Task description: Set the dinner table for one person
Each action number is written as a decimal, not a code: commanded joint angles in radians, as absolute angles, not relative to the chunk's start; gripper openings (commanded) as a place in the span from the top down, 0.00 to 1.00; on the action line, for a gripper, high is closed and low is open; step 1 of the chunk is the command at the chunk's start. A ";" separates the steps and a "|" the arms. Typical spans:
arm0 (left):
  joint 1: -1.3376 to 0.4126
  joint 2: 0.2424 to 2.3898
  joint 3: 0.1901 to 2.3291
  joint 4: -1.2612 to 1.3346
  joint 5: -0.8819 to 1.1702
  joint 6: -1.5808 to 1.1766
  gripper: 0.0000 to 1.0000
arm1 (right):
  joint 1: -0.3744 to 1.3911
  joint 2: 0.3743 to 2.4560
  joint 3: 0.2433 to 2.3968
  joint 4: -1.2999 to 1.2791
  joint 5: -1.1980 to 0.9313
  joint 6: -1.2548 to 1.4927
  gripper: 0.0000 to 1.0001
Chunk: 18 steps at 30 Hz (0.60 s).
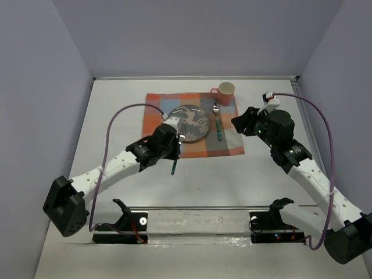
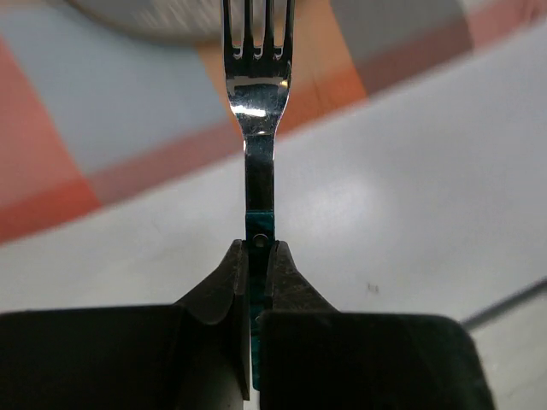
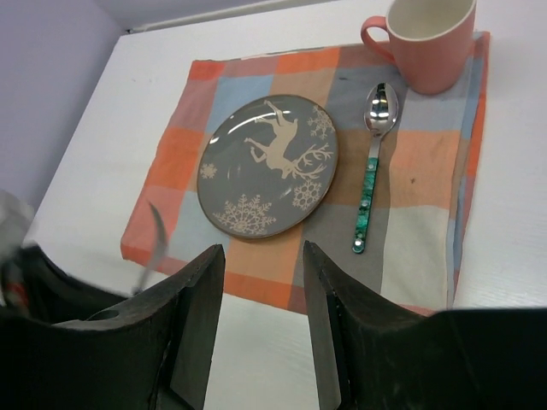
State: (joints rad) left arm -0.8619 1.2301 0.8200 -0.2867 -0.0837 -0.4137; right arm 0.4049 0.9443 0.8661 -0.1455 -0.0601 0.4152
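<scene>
The white dinner table (image 1: 116,110) carries an orange-and-grey plaid placemat (image 1: 232,142). On the mat are a grey plate with a deer pattern (image 1: 195,119), a green-handled spoon (image 1: 218,125) to its right, and a pink mug (image 1: 225,92) at the far right corner. My left gripper (image 2: 259,248) is shut on the green handle of a fork (image 2: 259,111). It holds the fork above the mat's near left edge, tines pointing at the plate (image 2: 154,13). My right gripper (image 3: 263,252) is open and empty, hovering right of the mat (image 3: 419,171) and facing the plate (image 3: 265,162).
Grey walls enclose the table on the left, right and far sides. A purple cable (image 1: 110,139) loops over each arm. A metal strip (image 1: 197,221) with the arm bases runs along the near edge. Bare tabletop (image 1: 221,180) lies between the mat and the bases.
</scene>
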 commanded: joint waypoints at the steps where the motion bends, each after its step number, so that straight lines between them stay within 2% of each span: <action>1: -0.649 1.248 0.988 -0.195 -0.121 -0.307 1.00 | 0.399 0.986 0.847 -0.057 -0.058 0.426 0.53; 9: -0.405 1.547 1.204 -0.164 -0.112 -0.219 1.00 | 0.399 1.023 0.815 -0.018 -0.054 0.434 0.53; 12: -0.364 1.699 1.288 -0.175 -0.127 -0.201 1.00 | 0.399 1.026 0.813 -0.017 -0.063 0.434 0.53; 18: -0.331 1.854 1.419 -0.202 -0.140 -0.183 1.00 | 0.399 1.029 0.808 -0.014 -0.061 0.433 0.53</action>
